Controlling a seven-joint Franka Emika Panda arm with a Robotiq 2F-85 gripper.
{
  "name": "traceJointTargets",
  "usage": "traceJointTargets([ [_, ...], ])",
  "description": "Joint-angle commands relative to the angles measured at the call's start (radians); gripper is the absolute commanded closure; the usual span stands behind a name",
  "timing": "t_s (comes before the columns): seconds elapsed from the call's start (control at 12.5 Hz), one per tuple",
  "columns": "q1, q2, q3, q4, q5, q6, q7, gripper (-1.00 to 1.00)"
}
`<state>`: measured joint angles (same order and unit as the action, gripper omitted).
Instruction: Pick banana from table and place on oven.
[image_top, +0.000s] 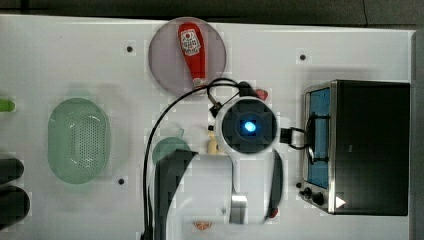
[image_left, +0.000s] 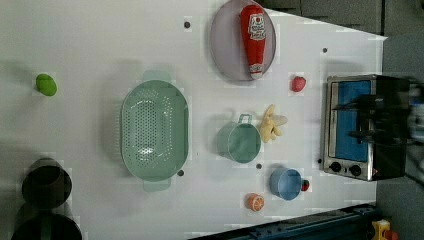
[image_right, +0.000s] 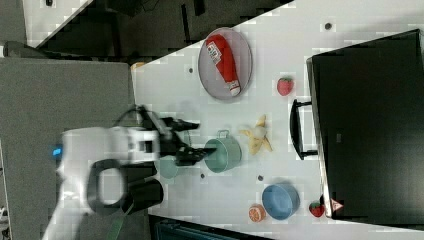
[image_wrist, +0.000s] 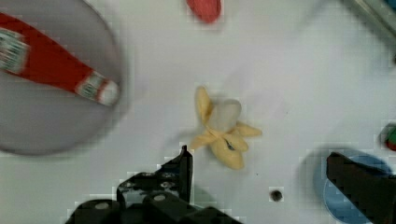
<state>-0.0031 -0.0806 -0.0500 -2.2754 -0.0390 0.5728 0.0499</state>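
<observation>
Fingers of the gripper are spread wide and grasp nothing, hanging above the counter with the banana lying between and just beyond their tips in the wrist view.

One banana: small, pale cream-yellow, its peel splayed open in several strips around a whitish core. It lies flat on the counter, just beside the green cup and between that cup and the oven, apart from both.

Counted outward: two cups, the green one and a blue one; what look like two strawberries, one near the plate and one just beside the blue cup; one orange slice; one grey plate carrying one ketchup bottle; one green colander; one lime-green fruit; one oven.

Bare counter lies between banana and oven door. The oven sits at the counter's edge on the left view's right, its black top flat and bare. The orange slice and blue cup sit near the counter's lower edge in the left view.
</observation>
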Motion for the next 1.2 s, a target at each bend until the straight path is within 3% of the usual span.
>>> traceJointTargets([
  [0.08,-0.008,0.041,0.005,-0.060,-0.003,0.118,0.000,-1.00],
  [0.48,-0.008,0.221,0.004,-0.153,-0.003,0.410,0.000,-1.00],
  [1.04,-0.010,0.405,0.002,-0.192,-0.003,0.623,0.000,-1.00],
  [1.12,-0.010,0.420,0.002,-0.192,-0.003,0.649,0.000,-0.92],
  [1.2,-0.010,0.428,0.002,-0.193,-0.003,0.669,0.000,-0.68],
])
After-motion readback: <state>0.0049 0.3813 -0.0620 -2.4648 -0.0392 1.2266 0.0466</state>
